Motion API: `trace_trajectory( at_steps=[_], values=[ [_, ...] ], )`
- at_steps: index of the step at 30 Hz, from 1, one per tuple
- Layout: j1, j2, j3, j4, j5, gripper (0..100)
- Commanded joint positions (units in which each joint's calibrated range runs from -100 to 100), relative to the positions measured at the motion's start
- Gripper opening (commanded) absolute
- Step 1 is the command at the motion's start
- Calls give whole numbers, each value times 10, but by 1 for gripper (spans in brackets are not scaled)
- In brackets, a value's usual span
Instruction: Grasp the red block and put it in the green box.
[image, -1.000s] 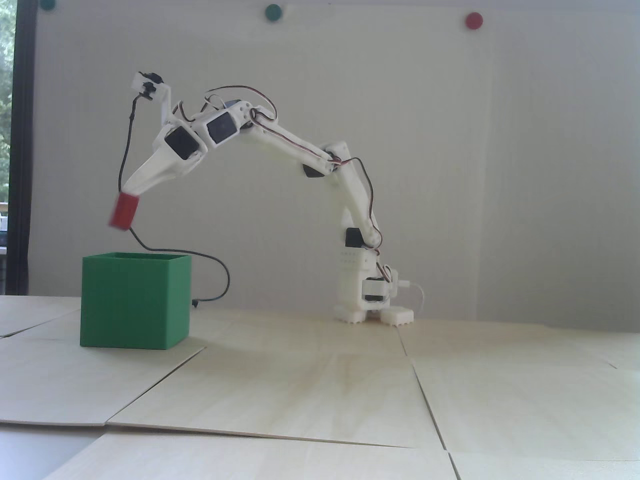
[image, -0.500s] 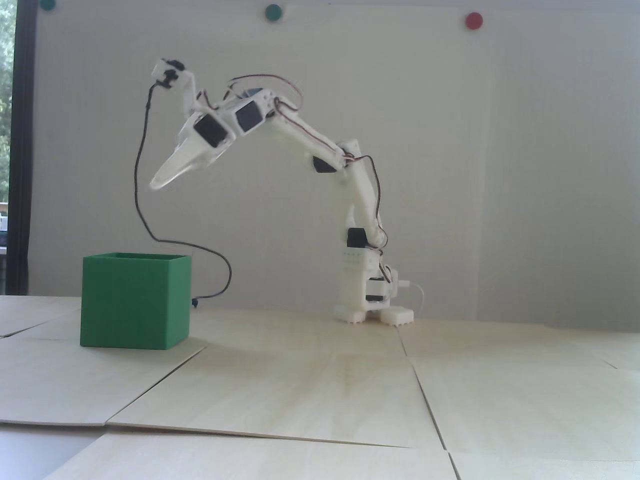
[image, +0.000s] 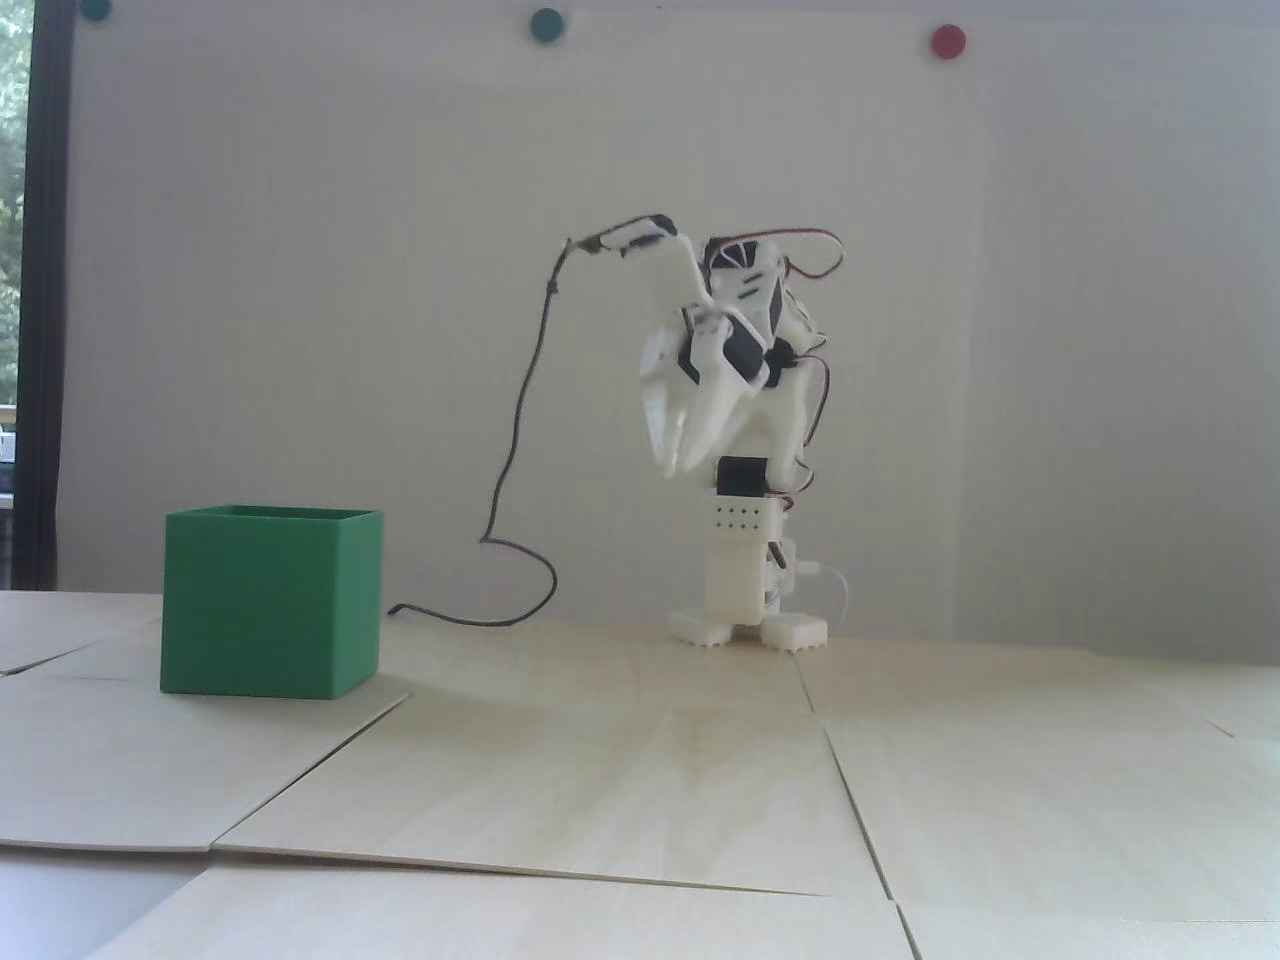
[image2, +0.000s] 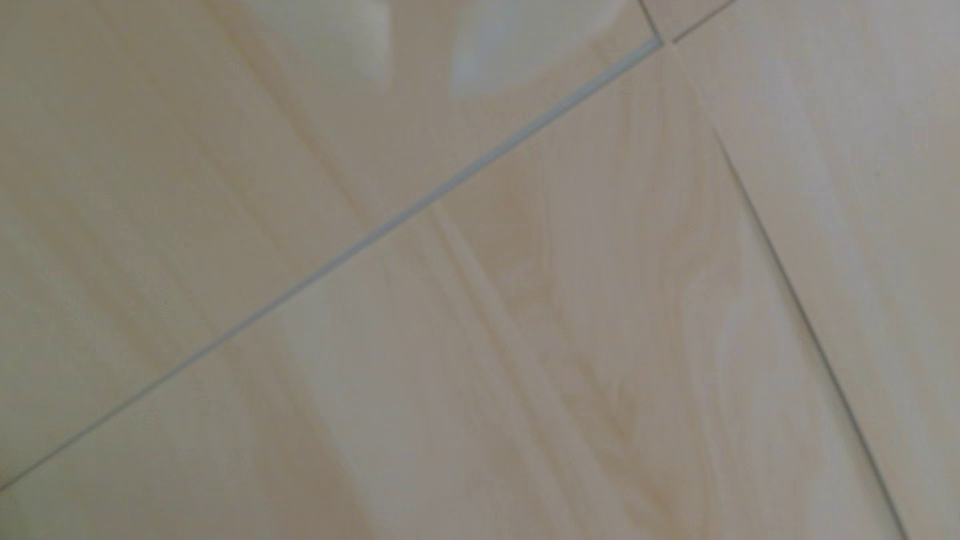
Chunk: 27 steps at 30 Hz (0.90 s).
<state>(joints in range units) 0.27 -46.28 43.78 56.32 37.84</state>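
Observation:
The green box (image: 270, 600) stands on the wooden table at the left of the fixed view, open side up; its inside is hidden from this low angle. The red block shows in neither view. The white arm is folded over its base (image: 745, 590) at the middle back, and my gripper (image: 672, 466) hangs pointing down, well right of the box and above the table. In the wrist view my gripper (image2: 421, 88) shows as two blurred white fingertips (image2: 363, 41) at the top edge, with a narrow strip of bare wood between them and nothing held.
The table is made of pale wooden panels (image: 640, 780) with seams (image2: 415, 207) between them. A dark cable (image: 520, 440) loops from the arm down to the table behind the box. Round magnets, green (image: 546, 24) and red (image: 948, 40), sit on the white wall.

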Motion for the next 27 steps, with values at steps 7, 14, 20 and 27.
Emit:
trace_trajectory(
  at_steps=[7,14,20,27],
  values=[
    [-79,-279,370,-47,1,2],
    [-81,-374,486,-47,1,2],
    [-81,-427,544,-28,25,2],
    [-87,-440,544,8,29,2]
  ],
)
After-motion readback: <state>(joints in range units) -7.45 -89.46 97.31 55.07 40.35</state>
